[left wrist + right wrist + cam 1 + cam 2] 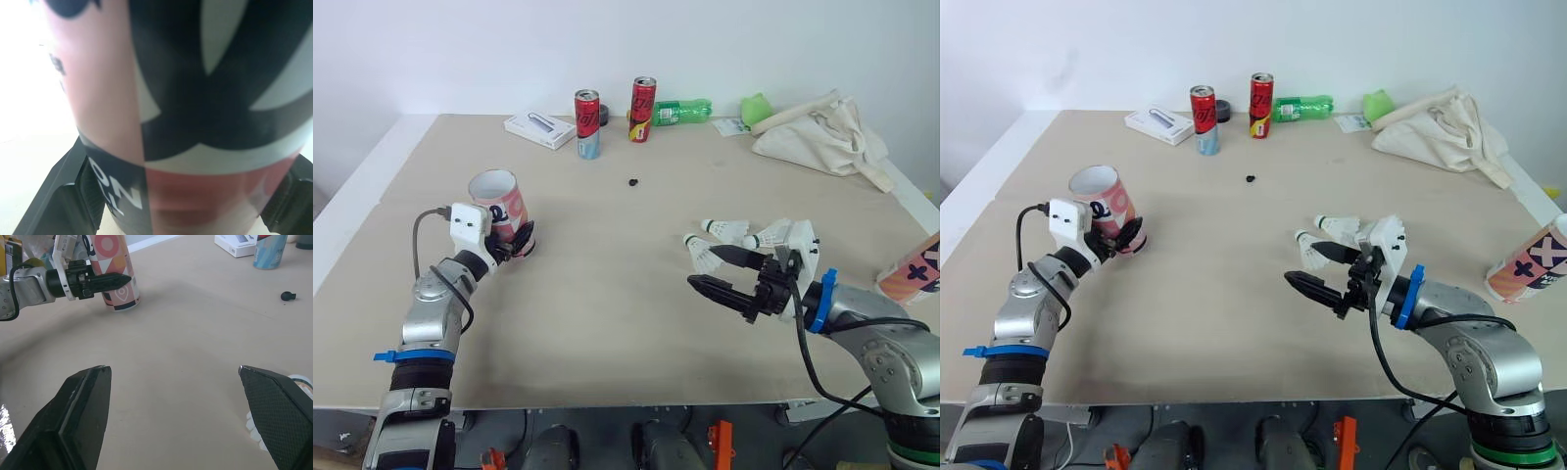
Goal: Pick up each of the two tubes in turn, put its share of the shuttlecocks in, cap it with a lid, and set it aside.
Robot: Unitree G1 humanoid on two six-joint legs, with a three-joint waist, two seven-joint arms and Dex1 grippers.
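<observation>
Left gripper [519,240] clamped around first tube [499,201], upright, left of frame. Right gripper [705,266] spread wide, empty, lower right, just beside shuttlecocks [729,230] lying on table [607,294]. Second tube [913,271] at right edge. Judged early: nothing loaded, capped or set aside.

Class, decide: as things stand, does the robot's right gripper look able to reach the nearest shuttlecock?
Probably yes. The right gripper is open, and the nearest shuttlecock lies right beside its fingers on the table with nothing between, though it must turn toward it.
</observation>
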